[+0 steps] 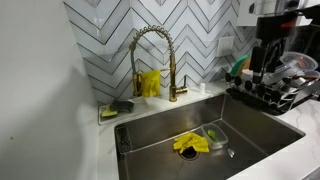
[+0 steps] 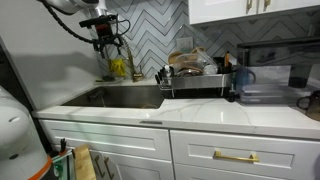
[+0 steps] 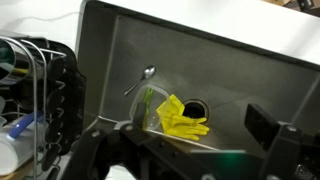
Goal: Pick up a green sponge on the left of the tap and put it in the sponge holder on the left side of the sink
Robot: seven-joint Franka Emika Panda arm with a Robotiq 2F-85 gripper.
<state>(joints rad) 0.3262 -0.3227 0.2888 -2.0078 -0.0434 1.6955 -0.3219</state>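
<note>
The green sponge lies flat, dark face up, on the white counter left of the brass tap, at the sink's back left corner. A small grey sponge holder hangs on the left inner wall of the steel sink. My gripper hangs high over the sink, well to the right of the sponge and far from it. An exterior view shows the gripper beside the tap. In the wrist view the gripper is open and empty, and both sponge and holder are out of frame.
In the basin lie a yellow glove, a clear container and a spoon near the drain. A yellow item hangs on the tap. A black dish rack with dishes fills the counter to the right.
</note>
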